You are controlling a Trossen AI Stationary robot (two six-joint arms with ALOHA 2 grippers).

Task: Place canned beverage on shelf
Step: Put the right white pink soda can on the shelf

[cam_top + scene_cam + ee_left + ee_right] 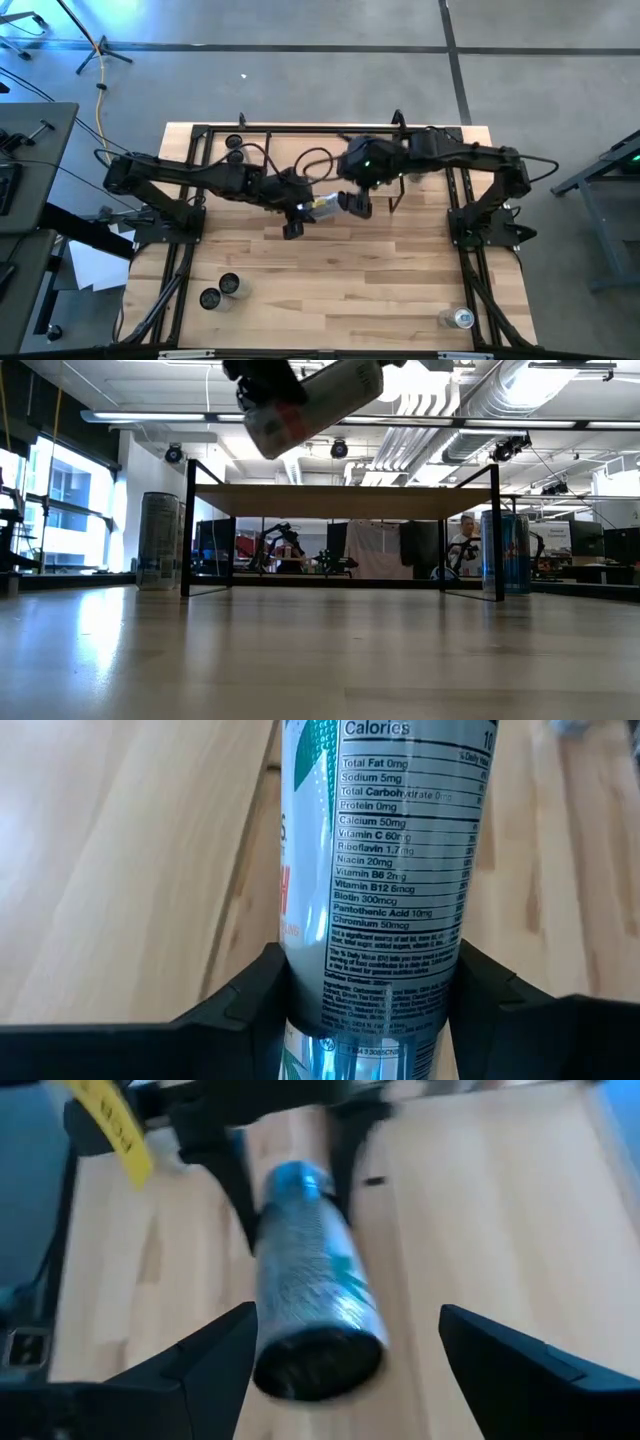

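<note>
You have the slim white-and-teal beverage can (385, 890) clamped in the left gripper (375, 1010), its dark fingers pressed on both sides of the can — held lying sideways in the air above the table's middle. Your right gripper (345, 1350) stands with fingers spread wide, apart from the can's end. The light wood-topped shelf with thin black legs (340, 500) stands behind, nothing on top.

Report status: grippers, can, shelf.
Left gripper shut on can, mid-air. Right gripper open clear of its other end. Shelf top bare; nothing in the way.
</note>
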